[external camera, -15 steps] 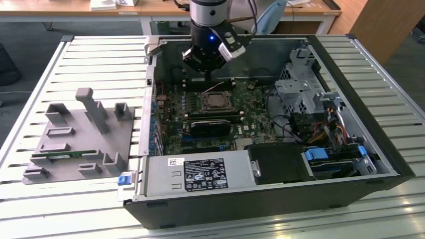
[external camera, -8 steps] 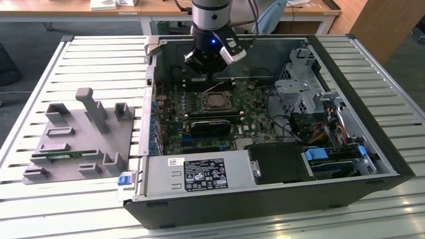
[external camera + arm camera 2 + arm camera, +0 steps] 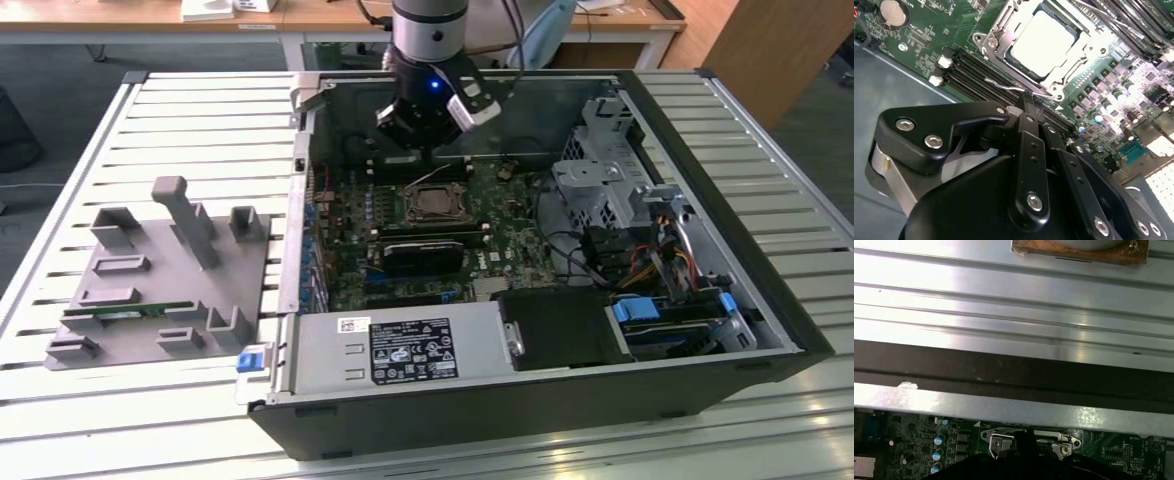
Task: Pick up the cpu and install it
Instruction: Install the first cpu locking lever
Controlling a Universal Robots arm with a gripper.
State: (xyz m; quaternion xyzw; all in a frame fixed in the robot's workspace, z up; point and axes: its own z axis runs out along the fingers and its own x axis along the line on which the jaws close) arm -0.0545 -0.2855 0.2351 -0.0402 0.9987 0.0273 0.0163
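The pincer (image 3: 1026,102), its black fingers (image 3: 1030,150) pressed together and holding nothing, hangs inside the open computer case (image 3: 747,300), tips close above the edge of the CPU socket (image 3: 991,42) and its wire lever (image 3: 1004,86). Just beyond the fingertips in the second wrist view, the cpu (image 3: 1044,42) lies flat in the socket frame, silver top facing up, on the green motherboard (image 3: 929,35). In the exterior view the cpu (image 3: 430,204) sits directly below the pincer (image 3: 416,150), with a black heatsink block (image 3: 416,255) further out. Well apart from the pincer, beside the case on the slatted counter (image 3: 160,110), stands a grey parts tray (image 3: 160,290) carrying a green memory stick (image 3: 118,311).
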